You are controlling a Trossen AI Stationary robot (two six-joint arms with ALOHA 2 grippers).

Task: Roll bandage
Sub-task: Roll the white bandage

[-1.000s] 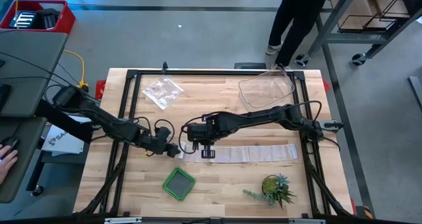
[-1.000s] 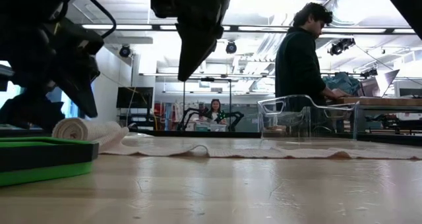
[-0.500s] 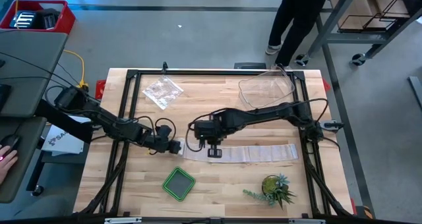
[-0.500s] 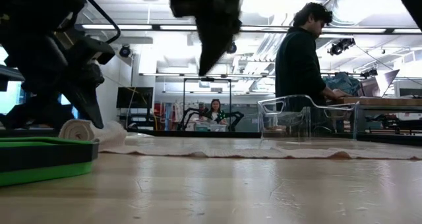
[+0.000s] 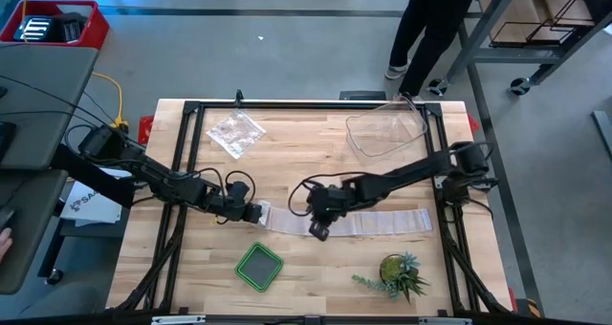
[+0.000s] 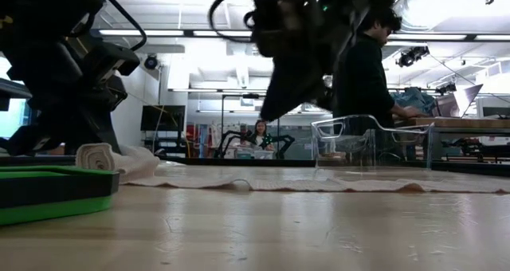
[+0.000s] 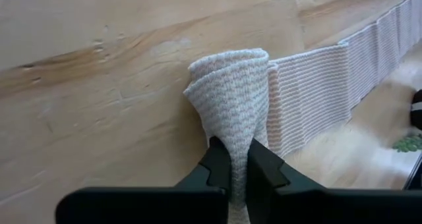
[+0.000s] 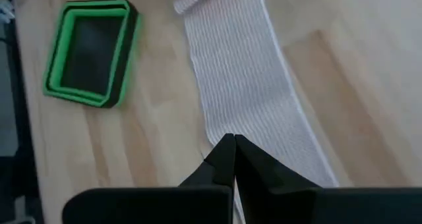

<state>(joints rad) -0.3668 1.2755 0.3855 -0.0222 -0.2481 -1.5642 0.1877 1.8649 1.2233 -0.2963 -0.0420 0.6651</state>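
Gauze pinched between its fingers, the left end effector [image 7: 239, 171] grips the rolled end of the bandage [image 5: 368, 221], which lies as a long white strip across the middle of the wooden table [image 5: 316, 277]. Farther right, the right end effector [image 8: 233, 159] is closed with nothing in it, its tips well above the flat strip, near a green tray [image 5: 259, 267].

Bandage [image 7: 231, 99]: white woven gauze cloth, ribbed, matt. Counter [image 7: 99, 72]: pale wood, smooth, visible grain. Tub [image 5: 385, 131]: clear glossy plastic.
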